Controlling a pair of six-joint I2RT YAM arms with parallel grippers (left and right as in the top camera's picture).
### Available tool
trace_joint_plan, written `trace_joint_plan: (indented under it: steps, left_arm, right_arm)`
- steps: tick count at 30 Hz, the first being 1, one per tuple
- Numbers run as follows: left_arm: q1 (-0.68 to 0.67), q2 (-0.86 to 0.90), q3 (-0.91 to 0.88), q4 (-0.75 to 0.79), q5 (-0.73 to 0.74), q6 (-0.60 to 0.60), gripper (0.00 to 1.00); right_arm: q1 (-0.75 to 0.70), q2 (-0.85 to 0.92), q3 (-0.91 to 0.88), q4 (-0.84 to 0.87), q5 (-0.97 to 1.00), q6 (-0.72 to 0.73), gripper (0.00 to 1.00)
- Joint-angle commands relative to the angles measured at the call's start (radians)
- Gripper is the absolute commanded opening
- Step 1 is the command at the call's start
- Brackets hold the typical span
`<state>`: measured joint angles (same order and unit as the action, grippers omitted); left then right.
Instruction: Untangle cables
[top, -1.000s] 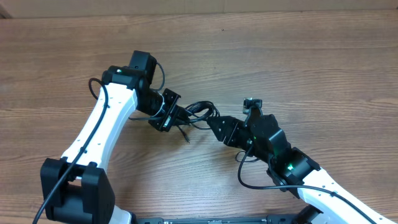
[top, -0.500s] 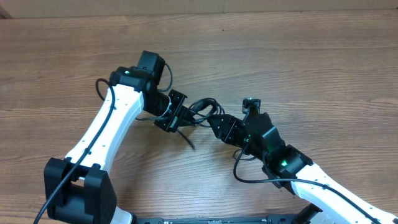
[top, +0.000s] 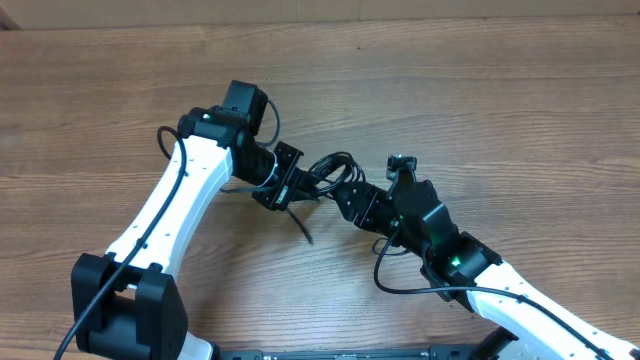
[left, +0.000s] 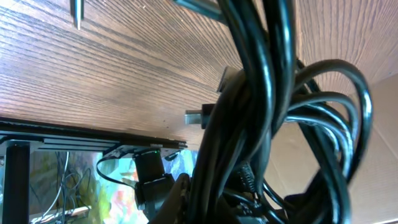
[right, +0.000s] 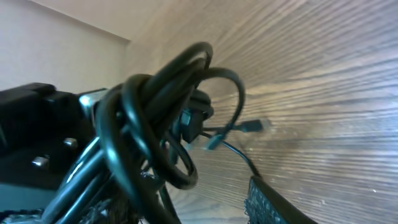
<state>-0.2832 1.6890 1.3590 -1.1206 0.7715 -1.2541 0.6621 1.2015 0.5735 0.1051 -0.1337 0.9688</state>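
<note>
**Desk editor:** Left pincer (top: 284, 182) clamped on the cables (top: 327, 170), right pincer (top: 352, 200) at the same knot. Is it gripping?

**Photographer:** Not yet. Its wrist view shows only coils beside one finger (right: 267, 199). The bundle is strung between both arms, apparently off the desk (top: 500, 100).

**Desk editor:** Which step?

**Photographer:** Moving in to grab the knot, I judge. Next, one strand must be singled out. Only overhead shows the tail (top: 303, 228) trailing down; both wrist views show small plugs (right: 255, 126).

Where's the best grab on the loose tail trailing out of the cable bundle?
Likely mid-length on the loose tail, coming from above with the gripper closing across it: there it runs as a single straight strand, clear of the cable bundle and its loops.
</note>
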Motion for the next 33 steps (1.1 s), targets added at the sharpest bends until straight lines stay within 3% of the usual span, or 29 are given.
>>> trace_joint_plan:
  steps: [1, 11, 18, 20, 21, 25, 30, 33]
  left_arm:
    - [-0.027, -0.009, -0.003, 0.000, 0.028, 0.017, 0.04]
    - [-0.064, -0.009, -0.003, -0.001, 0.050, 0.022, 0.04]
    - [-0.064, -0.009, -0.003, -0.007, 0.148, 0.125, 0.04]
    - [-0.064, -0.009, -0.003, -0.007, 0.173, 0.163, 0.04]
    - [-0.064, -0.009, -0.003, -0.008, 0.174, 0.182, 0.04]
    - [-0.063, -0.009, -0.003, -0.008, 0.198, 0.240, 0.04]
    - [-0.014, -0.009, -0.003, -0.005, 0.189, 0.336, 0.04]
    - [0.054, -0.009, -0.003, 0.004, 0.077, 0.382, 0.04]
  right_arm:
    - [0.005, -0.003, 0.011, 0.023, 0.015, 0.001, 0.52]
    - [0.005, -0.003, 0.011, 0.089, 0.071, 0.064, 0.52]
    - [0.005, -0.003, 0.010, 0.109, 0.228, -0.003, 0.58]
    - [0.005, -0.003, 0.010, 0.115, 0.276, -0.102, 0.48]
    - [0.005, -0.003, 0.010, 0.114, 0.288, -0.161, 0.33]
    - [0.004, -0.003, 0.010, 0.100, 0.326, -0.215, 0.07]
    - [0.004, -0.006, 0.010, -0.042, 0.414, -0.215, 0.04]
    - [0.004, -0.016, 0.010, -0.158, 0.414, -0.211, 0.04]
